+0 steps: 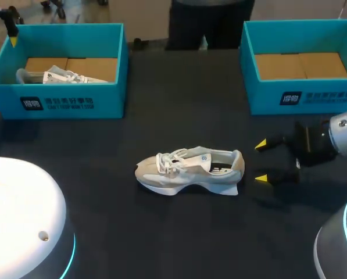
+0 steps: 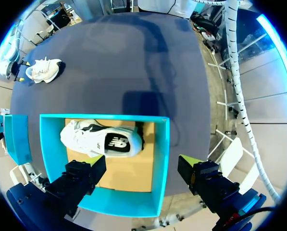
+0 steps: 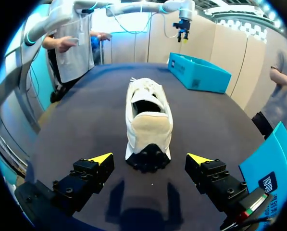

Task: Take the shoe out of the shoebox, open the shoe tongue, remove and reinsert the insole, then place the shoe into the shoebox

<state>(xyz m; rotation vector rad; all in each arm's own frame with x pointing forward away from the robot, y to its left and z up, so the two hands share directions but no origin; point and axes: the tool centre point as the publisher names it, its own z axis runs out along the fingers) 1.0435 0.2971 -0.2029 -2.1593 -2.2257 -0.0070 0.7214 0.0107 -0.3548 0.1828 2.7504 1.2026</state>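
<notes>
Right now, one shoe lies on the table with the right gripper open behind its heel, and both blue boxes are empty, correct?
Not quite: only the right box is empty. The left box holds a second shoe, as the head view shows. The rest stands: the shoe on the table lies with the right gripper open behind its heel.
</notes>
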